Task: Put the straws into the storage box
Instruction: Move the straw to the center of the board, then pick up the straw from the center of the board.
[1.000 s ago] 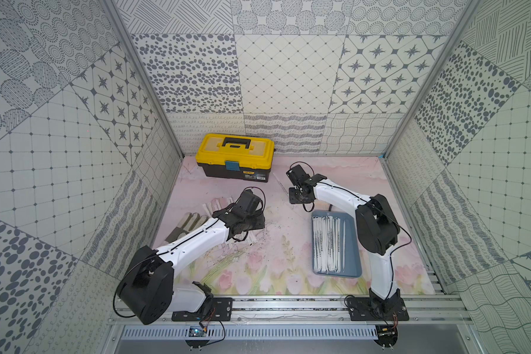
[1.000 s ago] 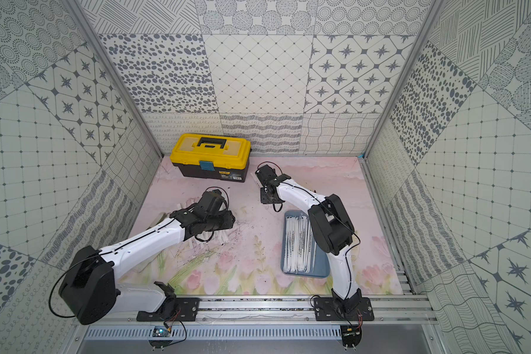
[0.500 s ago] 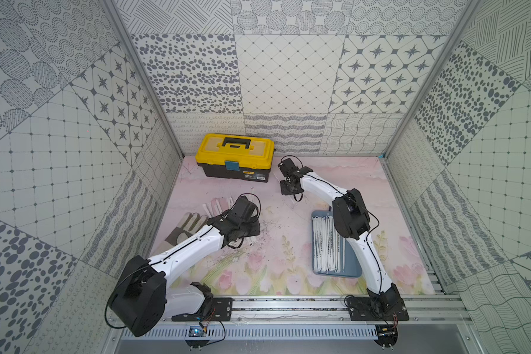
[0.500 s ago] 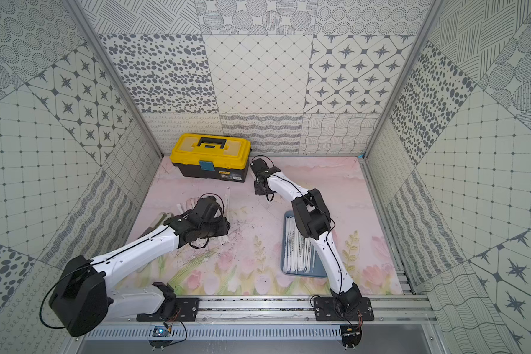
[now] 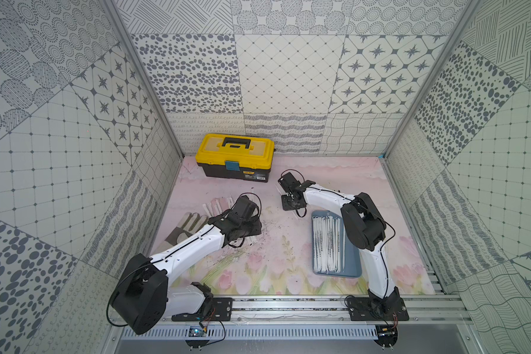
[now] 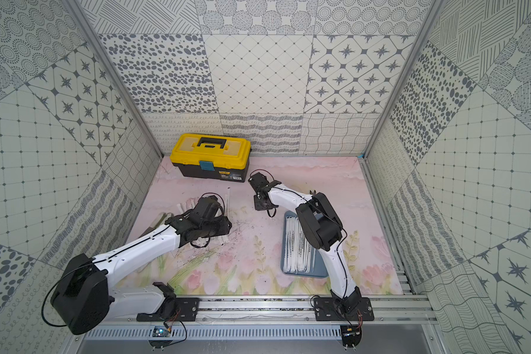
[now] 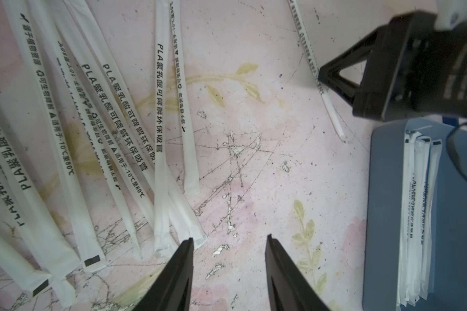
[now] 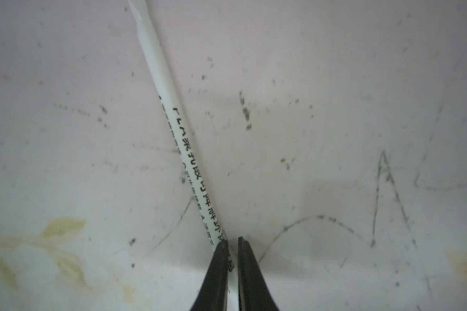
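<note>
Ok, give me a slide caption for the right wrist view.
Right gripper nearly shut just above one wrapped straw lying on the scuffed pink mat.

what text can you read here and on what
"PLA聚乳酸可降解环保吸管": loose straws
"适用于-10°C至80°C": same
"源于植物资源": same
Blurred: lone straw; boxed straws in storage box
Too small: label on toolbox

Loose straws (image 7: 160,107) fan across the mat (image 7: 254,80) beside the parted left jaws; more lie in the storage box (image 7: 386,188)
</note>
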Available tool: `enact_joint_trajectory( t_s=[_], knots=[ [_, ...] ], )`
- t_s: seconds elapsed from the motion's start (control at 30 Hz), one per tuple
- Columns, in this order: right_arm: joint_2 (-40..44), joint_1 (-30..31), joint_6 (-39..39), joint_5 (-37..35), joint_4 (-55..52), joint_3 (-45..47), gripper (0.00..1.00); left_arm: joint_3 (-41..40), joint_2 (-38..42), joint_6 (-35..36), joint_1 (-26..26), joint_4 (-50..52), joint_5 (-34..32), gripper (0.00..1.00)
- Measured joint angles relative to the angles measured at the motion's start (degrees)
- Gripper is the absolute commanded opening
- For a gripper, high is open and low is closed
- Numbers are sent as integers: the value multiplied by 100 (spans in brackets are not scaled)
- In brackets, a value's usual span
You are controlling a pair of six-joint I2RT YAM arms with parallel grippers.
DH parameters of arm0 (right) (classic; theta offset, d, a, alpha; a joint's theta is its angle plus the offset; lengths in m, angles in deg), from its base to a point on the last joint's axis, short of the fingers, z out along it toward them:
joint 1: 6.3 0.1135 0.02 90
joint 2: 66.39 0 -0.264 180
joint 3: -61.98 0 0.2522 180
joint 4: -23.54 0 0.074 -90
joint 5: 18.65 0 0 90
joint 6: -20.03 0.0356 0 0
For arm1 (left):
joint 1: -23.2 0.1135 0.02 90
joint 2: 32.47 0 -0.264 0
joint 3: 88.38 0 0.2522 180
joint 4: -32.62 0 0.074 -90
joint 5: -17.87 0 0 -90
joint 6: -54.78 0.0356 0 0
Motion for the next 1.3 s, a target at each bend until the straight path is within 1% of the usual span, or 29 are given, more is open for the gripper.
enact_joint_trajectory(
  t_s=[0.13,0.2,0.27,0.33,0.4,0.57,0.7,0.77,0.9,1.03,1.1,1.17,1.23,1.3],
  knots=[
    [1012,459,446,243,-168,1333,17,2,-2,0,0,-33,13,47],
    [1453,660,664,442,-282,1832,22,7,-9,2,0,-37,13,47],
    [1799,787,848,570,-455,2111,26,37,-42,11,0,-42,15,47],
    [2020,772,927,595,-546,2153,30,83,-90,20,0,-68,24,47],
    [2026,741,901,595,-557,2026,34,125,-129,22,0,-79,39,47],
    [1517,822,654,402,-533,1482,35,181,-118,22,0,-87,63,47],
    [1054,929,459,162,-542,1259,31,157,-26,22,0,-109,63,47],
    [839,949,367,52,-555,1167,25,151,-22,20,0,-111,76,47],
    [756,953,238,-87,-568,1034,11,151,-2,20,0,-111,122,47],
    [824,981,160,-155,-573,1067,8,162,15,22,0,-109,127,47],
    [1084,986,173,-109,-575,1226,8,188,15,24,0,-109,129,46],
    [1545,951,234,-35,-579,1453,7,234,15,26,0,-103,127,46],
    [2229,883,354,101,-560,1788,7,310,15,28,0,-96,127,46],
    [3025,654,483,240,-562,2216,7,407,4,37,-50,-90,114,46]
  ],
)
